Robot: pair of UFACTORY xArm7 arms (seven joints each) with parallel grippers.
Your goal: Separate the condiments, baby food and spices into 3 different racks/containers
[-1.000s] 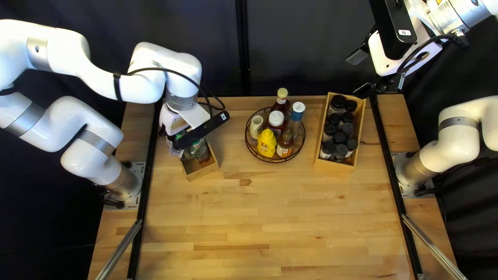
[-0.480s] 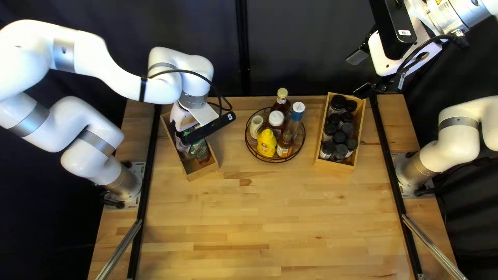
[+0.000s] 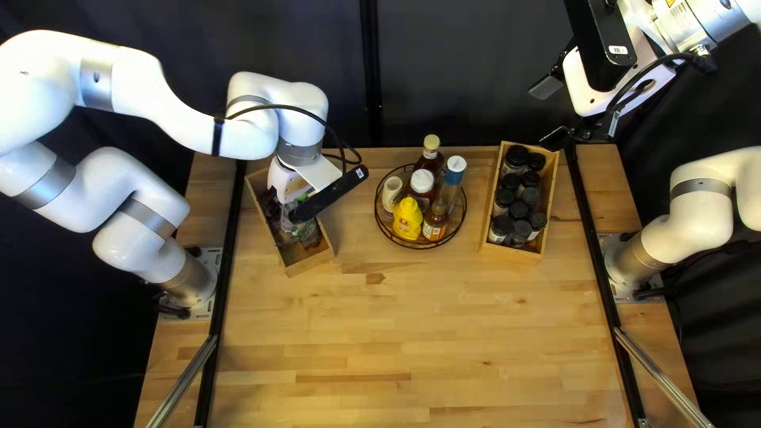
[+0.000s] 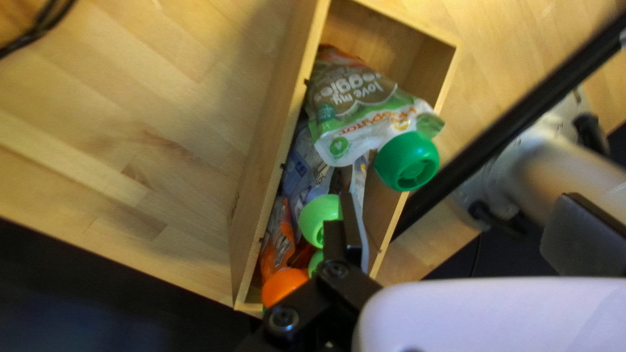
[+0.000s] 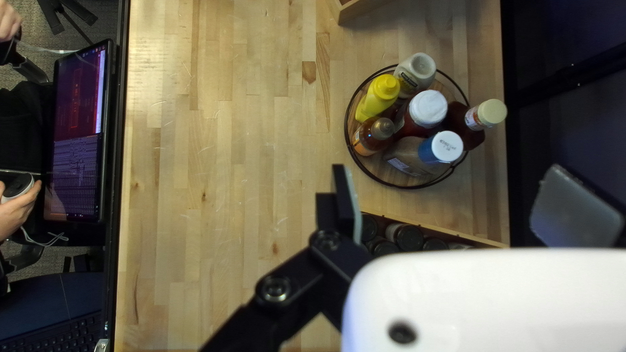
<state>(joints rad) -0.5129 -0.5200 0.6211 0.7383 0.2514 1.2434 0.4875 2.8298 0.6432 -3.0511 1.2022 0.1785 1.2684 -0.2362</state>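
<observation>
- So my left arm arches out from its base, wrist folded down, with its black two-finger gripper [image 3: 287, 204] hanging over an open pale wooden box [image 3: 311, 264].
- That one's spread wide, fingers well apart, holding nothing.
- Baby food is in the box under it: a white, green and brown pouch [image 4: 362, 114] with a dark green cap lies ahead of the gripper. An orange pouch [image 4: 280, 238] and a light green cap [image 4: 318, 218] are near one finger; can't tell if they touch.
- My right arm is up high, wrist by the table's far edge, black gripper [image 3: 551, 112] wide open too, nothing in it.
- Condiment bottles [image 3: 408, 219] stand in a round black wire rack [image 3: 418, 247] between both grippers.
- Black-lidded spice jars [image 3: 519, 210] fill a second wooden box [image 3: 511, 255] near the right one.
</observation>
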